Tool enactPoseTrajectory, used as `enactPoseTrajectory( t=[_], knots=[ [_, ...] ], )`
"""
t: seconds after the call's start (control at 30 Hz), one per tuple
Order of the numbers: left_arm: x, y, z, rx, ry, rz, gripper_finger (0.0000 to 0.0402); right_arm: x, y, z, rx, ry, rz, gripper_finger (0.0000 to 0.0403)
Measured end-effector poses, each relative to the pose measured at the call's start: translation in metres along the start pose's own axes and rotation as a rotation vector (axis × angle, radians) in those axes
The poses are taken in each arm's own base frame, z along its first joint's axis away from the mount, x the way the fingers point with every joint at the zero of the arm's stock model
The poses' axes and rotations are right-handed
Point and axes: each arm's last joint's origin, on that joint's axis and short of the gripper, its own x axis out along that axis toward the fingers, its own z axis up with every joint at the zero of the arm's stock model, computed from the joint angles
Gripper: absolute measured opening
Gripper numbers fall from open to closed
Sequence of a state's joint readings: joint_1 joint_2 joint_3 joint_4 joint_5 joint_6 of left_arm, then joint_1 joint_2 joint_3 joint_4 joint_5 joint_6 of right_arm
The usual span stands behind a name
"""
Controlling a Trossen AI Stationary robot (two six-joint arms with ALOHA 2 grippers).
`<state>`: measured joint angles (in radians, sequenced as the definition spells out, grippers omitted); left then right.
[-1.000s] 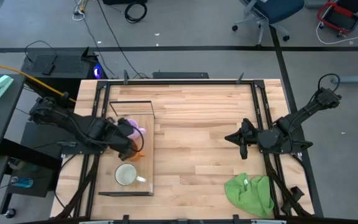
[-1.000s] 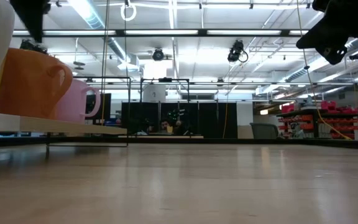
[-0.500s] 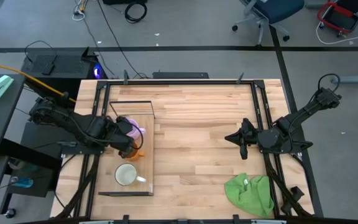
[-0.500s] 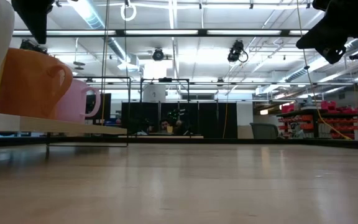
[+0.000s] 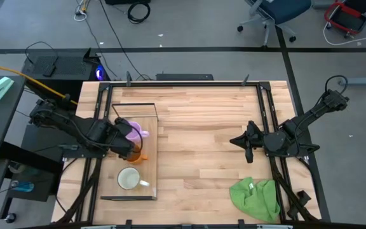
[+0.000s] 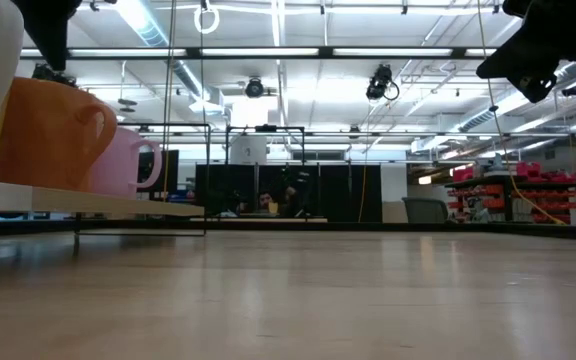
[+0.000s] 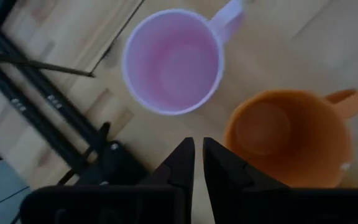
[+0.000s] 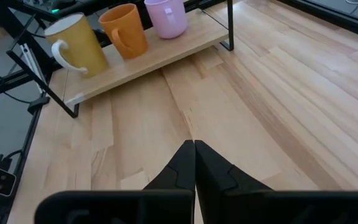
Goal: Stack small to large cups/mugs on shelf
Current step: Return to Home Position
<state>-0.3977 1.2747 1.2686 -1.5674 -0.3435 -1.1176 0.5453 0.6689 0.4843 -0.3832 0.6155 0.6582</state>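
Observation:
Three mugs stand upright in a row on the shelf at the table's left: light purple at the far end, orange in the middle, yellow nearest. My left gripper hangs above the shelf's left side beside the purple and orange mugs. It points steeply down, shut to a thin slit, and touches nothing. My right gripper waits shut over the table's right half.
A green cloth lies crumpled at the near right corner. The shelf's black wire frame stands up at its ends. Bare wood tabletop stretches between the shelf and the right arm.
My left gripper has turned a little and shifted slightly, to beside the orange mug. The mugs have not moved.

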Motion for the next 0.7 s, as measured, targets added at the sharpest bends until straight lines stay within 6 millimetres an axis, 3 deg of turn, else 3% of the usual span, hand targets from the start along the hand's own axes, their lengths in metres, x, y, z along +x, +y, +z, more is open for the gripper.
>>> enactPoseTrajectory(
  t=[0.3,0.7],
  knots=[
    [-0.002,-0.002,-0.001,0.073,-0.153,0.058,0.0041,0.0,0.0,0.0,0.0,0.0,0.0,0.0007],
    [-0.005,-0.017,0.005,0.043,-0.245,-0.077,0.0044,0.0,0.0,0.0,-0.004,0.0,0.0,0.0007]
  ],
)
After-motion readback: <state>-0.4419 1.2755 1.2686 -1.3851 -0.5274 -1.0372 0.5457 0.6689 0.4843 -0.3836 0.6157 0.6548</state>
